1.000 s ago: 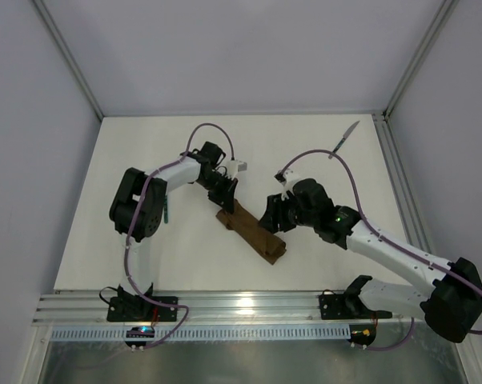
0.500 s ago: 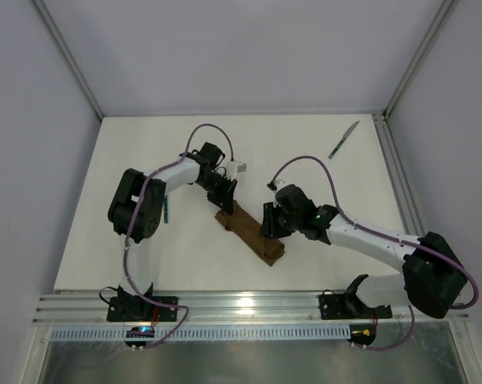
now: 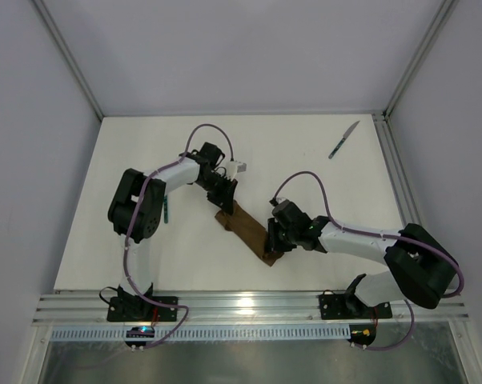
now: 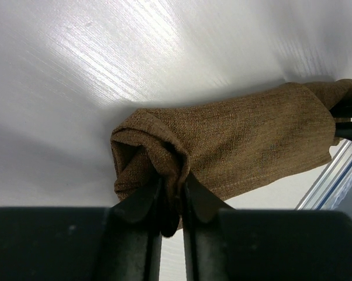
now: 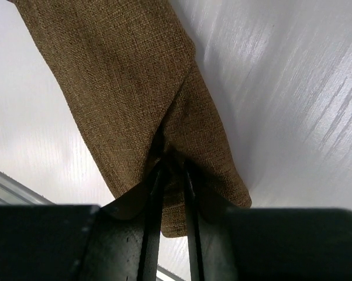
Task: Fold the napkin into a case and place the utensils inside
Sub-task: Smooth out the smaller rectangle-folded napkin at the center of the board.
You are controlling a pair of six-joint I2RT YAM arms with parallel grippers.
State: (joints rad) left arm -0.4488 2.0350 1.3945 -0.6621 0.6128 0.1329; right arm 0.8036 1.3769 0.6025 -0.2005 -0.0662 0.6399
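Note:
The napkin (image 3: 245, 230) lies folded into a narrow brown case, running diagonally across the middle of the table. My left gripper (image 3: 224, 206) is at its far end, shut on a bunched fold of the cloth (image 4: 252, 140); the pinch shows in the left wrist view (image 4: 171, 193). At the near end my right gripper (image 3: 271, 242) has its jaws pinched on the edge of the cloth (image 5: 123, 76), as the right wrist view shows (image 5: 173, 170). The knife (image 3: 344, 139) lies apart at the far right. The fork's teal handle (image 3: 166, 212) peeks out beside the left arm.
A metal rail (image 3: 241, 308) runs along the table's near edge, where both arm bases are bolted. Grey walls and frame posts (image 3: 407, 72) bound the table at the back and on both sides.
My right arm has moved down onto the near end of the napkin, and its jaws have narrowed onto the cloth. The left gripper has kept its hold in place.

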